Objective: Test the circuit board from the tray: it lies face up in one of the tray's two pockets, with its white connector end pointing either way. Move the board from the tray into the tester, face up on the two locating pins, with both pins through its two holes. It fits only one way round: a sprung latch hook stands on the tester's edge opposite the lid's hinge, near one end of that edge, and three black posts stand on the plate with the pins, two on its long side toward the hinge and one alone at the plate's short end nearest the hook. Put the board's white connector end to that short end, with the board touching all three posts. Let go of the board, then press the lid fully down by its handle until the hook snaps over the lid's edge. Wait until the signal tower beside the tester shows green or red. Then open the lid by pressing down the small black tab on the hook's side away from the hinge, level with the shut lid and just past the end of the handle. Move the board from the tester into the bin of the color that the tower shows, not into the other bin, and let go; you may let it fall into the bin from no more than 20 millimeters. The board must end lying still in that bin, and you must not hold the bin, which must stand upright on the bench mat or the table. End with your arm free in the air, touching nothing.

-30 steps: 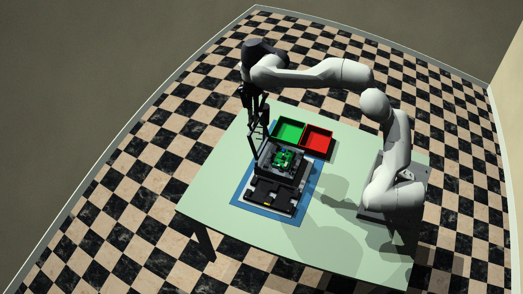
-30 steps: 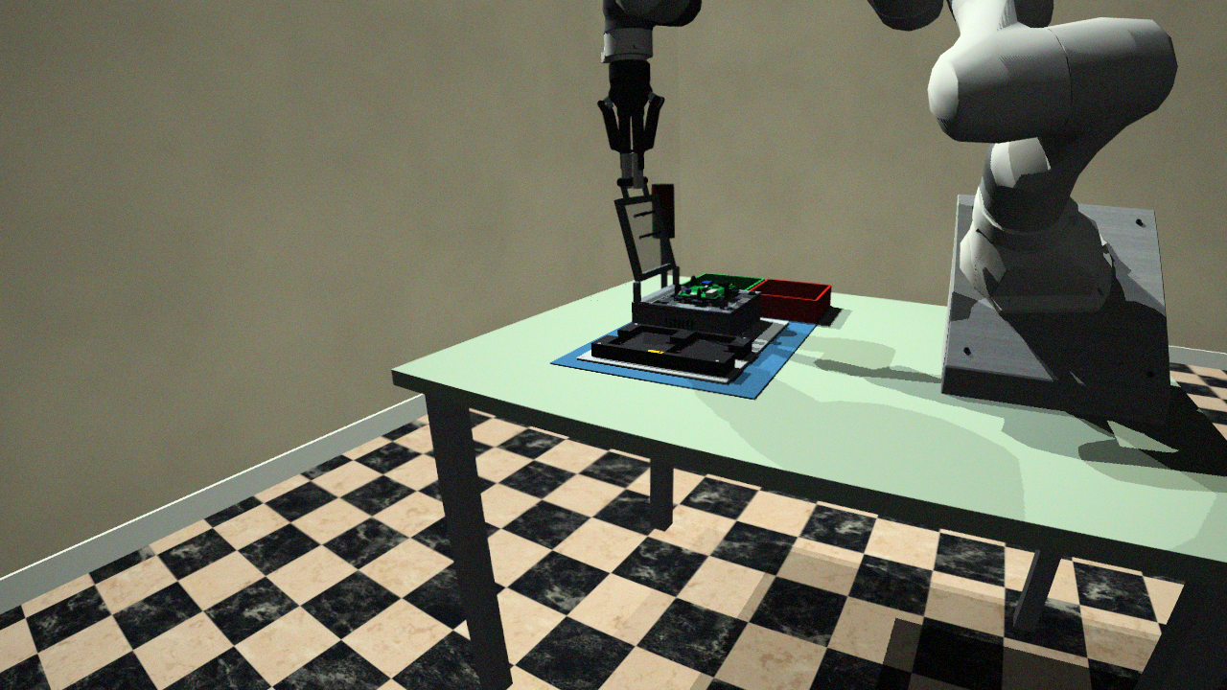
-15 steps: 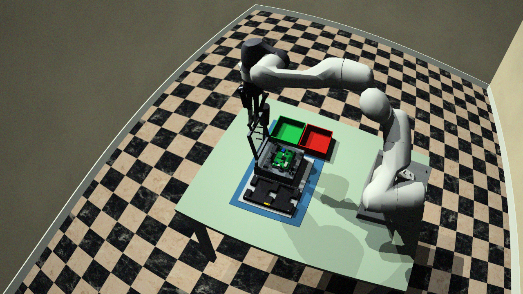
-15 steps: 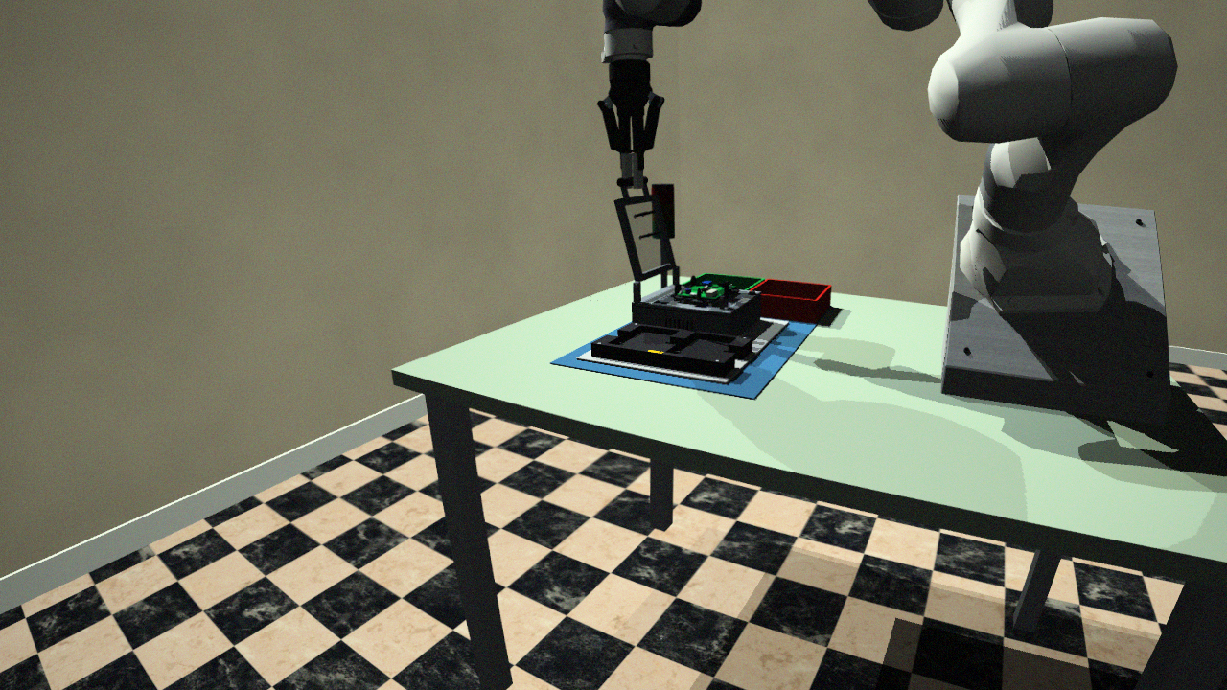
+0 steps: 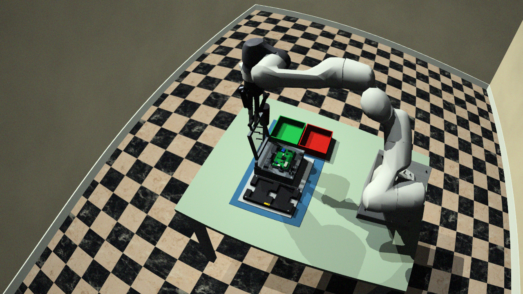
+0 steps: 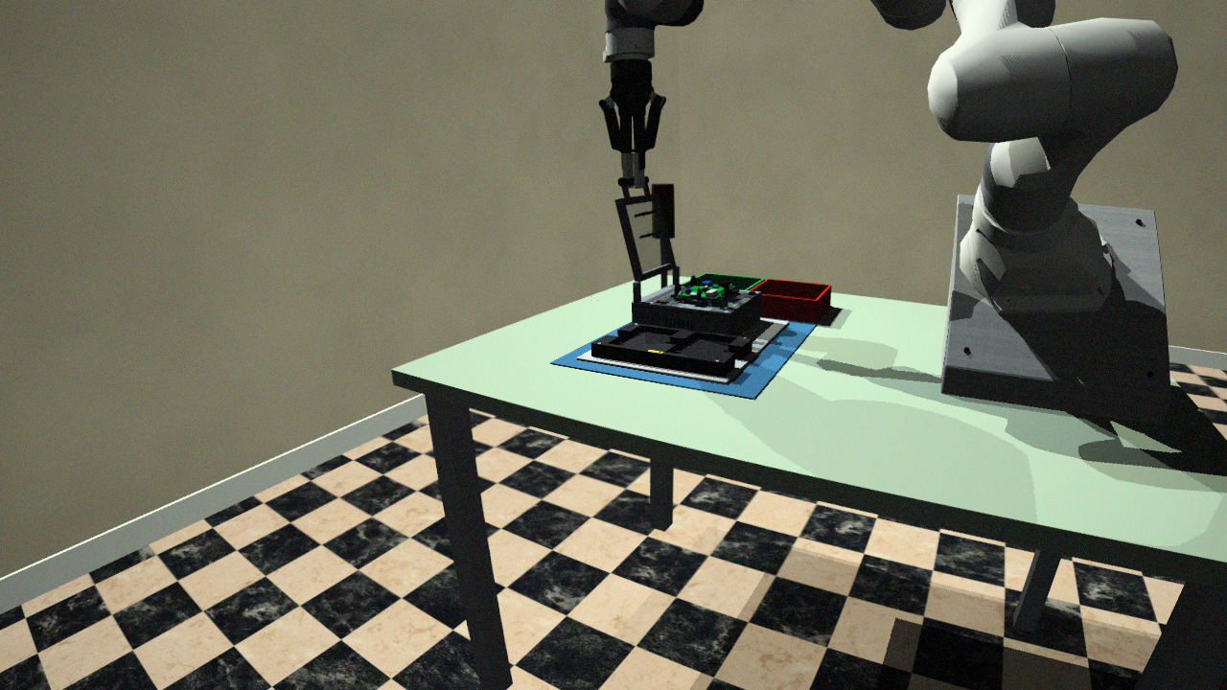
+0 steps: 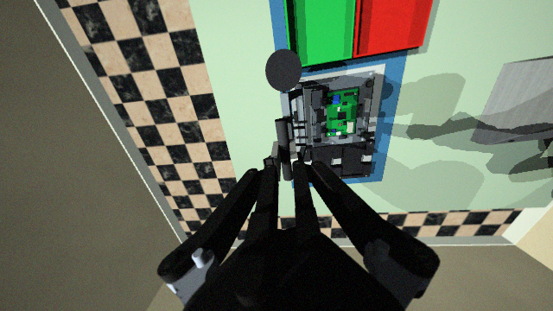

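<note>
The green circuit board [image 5: 283, 157] [image 6: 705, 291] [image 7: 342, 113] lies face up in the open tester [image 5: 275, 174] [image 6: 695, 315]. The tester's lid [image 5: 252, 147] [image 6: 627, 240] stands nearly upright at the tester's left side. My gripper [image 5: 254, 125] [image 6: 633, 180] [image 7: 284, 148] points down over the lid's top edge and is shut on the lid's handle [image 7: 282, 134]. The black tray [image 5: 272, 195] [image 6: 669, 347] [image 7: 341, 161] in front of the tester has both pockets empty. The dark signal tower [image 5: 264, 110] [image 6: 662, 210] [image 7: 282, 70] stands behind the lid and shows no colour.
The green bin [image 5: 289, 132] [image 6: 729, 277] [image 7: 321, 30] and the red bin [image 5: 315, 141] [image 6: 793, 297] [image 7: 390, 23] stand side by side behind the tester. All sit on a blue mat [image 5: 237, 201] [image 6: 583, 361] [image 7: 390, 108]. The arm's base plate [image 5: 420, 171] [image 6: 1115, 257] is at the right.
</note>
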{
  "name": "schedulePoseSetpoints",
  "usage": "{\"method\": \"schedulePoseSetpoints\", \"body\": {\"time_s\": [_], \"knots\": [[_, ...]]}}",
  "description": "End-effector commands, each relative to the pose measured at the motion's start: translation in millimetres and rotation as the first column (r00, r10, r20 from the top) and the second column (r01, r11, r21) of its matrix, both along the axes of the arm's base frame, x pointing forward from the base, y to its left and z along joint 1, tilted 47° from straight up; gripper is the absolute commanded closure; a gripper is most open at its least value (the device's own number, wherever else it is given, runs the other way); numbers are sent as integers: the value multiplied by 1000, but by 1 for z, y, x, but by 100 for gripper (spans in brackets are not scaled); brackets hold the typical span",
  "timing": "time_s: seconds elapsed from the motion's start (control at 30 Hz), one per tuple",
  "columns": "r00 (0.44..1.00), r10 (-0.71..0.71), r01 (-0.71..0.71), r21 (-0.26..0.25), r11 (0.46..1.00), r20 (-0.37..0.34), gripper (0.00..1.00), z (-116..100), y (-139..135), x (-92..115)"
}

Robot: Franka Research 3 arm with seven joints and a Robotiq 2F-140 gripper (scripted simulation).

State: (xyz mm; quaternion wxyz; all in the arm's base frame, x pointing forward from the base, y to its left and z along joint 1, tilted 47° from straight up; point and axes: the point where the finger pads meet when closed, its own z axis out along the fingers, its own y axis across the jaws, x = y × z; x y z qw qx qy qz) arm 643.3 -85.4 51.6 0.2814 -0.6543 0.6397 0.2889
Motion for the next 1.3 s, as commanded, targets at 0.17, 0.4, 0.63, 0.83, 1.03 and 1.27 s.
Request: {"method": "schedulePoseSetpoints", "body": {"time_s": [0.17,0.4,0.63,0.83,1.03,1.27], "knots": [[1000,-1,1,-4,1000,-4,100,1,-4,-7],[1000,-1,1,-4,1000,-4,100,2,-5,-13],[1000,-1,1,-4,1000,-4,100,2,-6,-20],[1000,-1,1,-4,1000,-4,100,3,-7,-29],[1000,-1,1,-4,1000,-4,100,4,-7,-36],[1000,-1,1,-4,1000,-4,100,4,-7,-49]]}}
